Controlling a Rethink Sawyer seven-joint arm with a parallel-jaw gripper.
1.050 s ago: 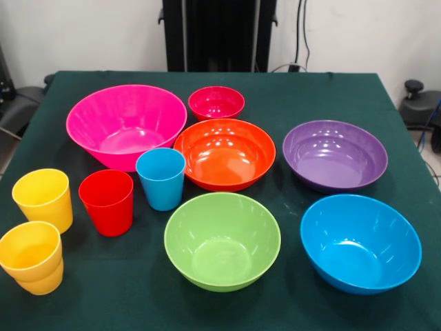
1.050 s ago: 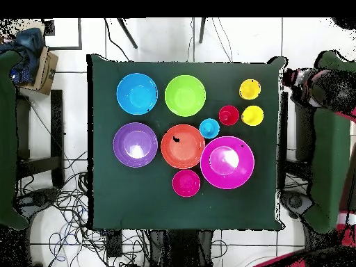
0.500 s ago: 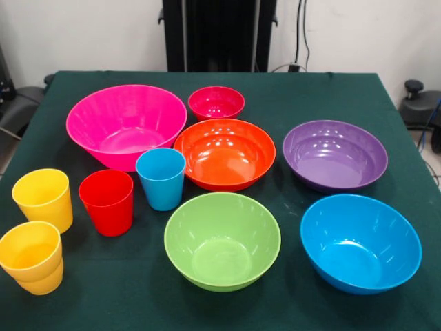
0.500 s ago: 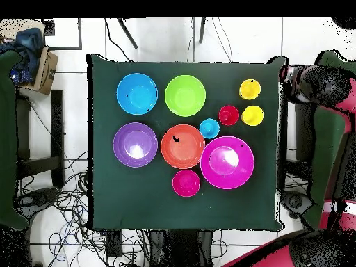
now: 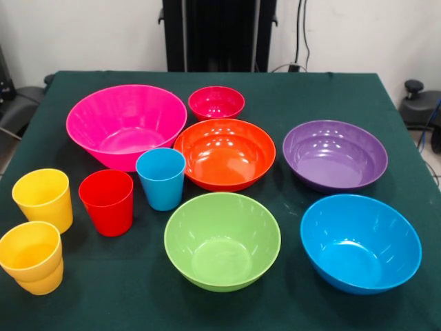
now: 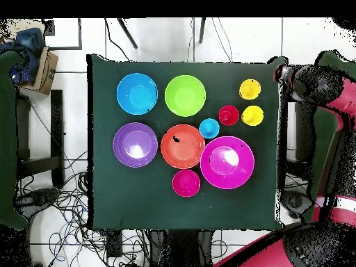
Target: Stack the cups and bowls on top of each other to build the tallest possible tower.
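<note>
Bowls (image 5: 224, 153) all sit unstacked; I'd seat the orange one centred in the hot pink bowl (image 5: 126, 124). Claw (image 6: 284, 71) empty; whether it's open or closed is unclear.

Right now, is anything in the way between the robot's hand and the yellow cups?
Nothing visible is in the way. The gripper hangs at the edge of the table, and only bare green cloth lies between it and the nearest yellow cup.

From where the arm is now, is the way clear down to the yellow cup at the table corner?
Probably yes. The arm sits just off the table's edge beside the yellow cup. That cup stands apart from the red cup, with nothing over it.
</note>
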